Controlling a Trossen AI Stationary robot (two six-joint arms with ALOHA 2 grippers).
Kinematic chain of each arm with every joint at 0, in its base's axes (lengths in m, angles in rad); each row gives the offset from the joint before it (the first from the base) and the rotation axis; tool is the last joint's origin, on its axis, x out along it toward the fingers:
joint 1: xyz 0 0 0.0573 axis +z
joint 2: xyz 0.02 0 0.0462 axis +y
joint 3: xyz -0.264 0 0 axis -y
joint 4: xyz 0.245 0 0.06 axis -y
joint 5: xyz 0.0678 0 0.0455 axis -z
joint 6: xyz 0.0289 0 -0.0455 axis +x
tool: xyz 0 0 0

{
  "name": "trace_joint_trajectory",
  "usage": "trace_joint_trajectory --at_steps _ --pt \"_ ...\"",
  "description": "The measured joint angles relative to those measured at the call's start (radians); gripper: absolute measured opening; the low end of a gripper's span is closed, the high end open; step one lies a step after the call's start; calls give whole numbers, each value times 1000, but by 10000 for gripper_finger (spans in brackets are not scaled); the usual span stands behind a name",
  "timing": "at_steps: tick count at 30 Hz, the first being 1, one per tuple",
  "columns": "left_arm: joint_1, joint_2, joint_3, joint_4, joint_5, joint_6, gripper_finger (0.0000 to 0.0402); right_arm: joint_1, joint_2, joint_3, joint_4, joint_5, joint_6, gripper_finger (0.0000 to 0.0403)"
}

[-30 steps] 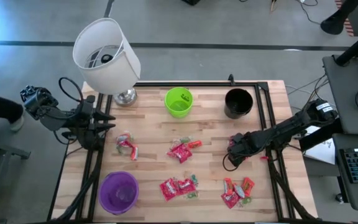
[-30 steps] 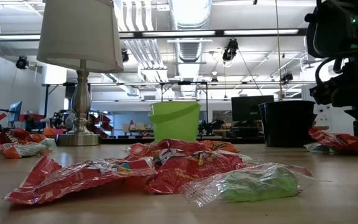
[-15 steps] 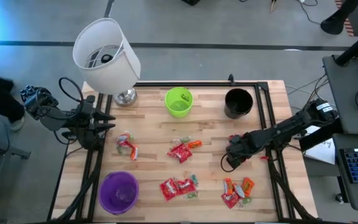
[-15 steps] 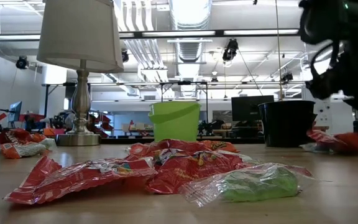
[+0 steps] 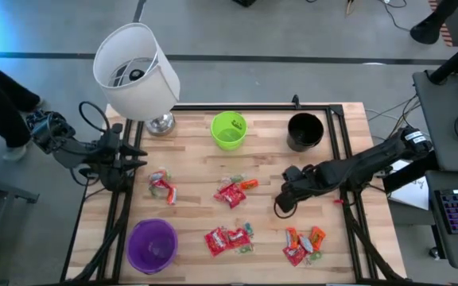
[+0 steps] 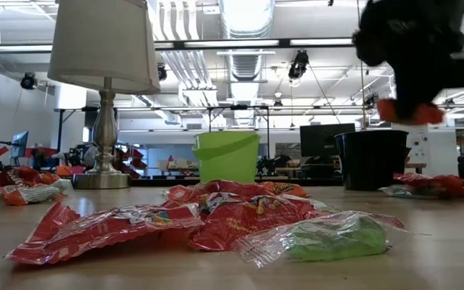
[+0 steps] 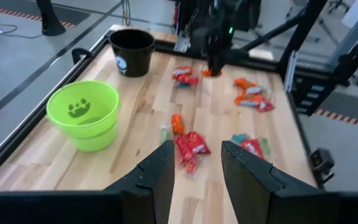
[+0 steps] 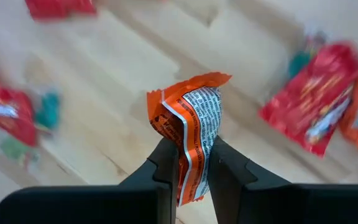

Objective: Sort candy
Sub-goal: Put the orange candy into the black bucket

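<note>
Small wrapped candy lies in 5 loose clusters on a wooden table. Near the left side sits a cluster of red and pale wrappers (image 5: 162,187). At the centre lies a pile of red flat packets with an orange piece (image 5: 234,191). Toward the front, a cluster of red packets with green bits (image 5: 228,239) and a cluster of orange-red pieces (image 5: 304,244). 1 orange wrapper with white printed panel (image 8: 191,127) is pinched upright, off the table.
</note>
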Motion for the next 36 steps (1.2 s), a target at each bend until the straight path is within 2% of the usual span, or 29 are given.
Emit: trace_joint_trajectory --at_steps 10,15,20,30,36 --pt "0 1 0 -59 0 0 115 -71 0 229 -298 276 -6 53" --pt "0 2 0 -59 0 0 115 -167 0 302 -428 346 -81 54" --pt "0 6 0 -58 0 -2 115 -305 0 326 -488 376 -205 54" --pt "0 6 0 -57 -1 -48 115 -637 0 324 -489 348 -507 54" --pt "0 6 0 -56 -7 -56 115 -763 0 323 -478 336 -634 54"
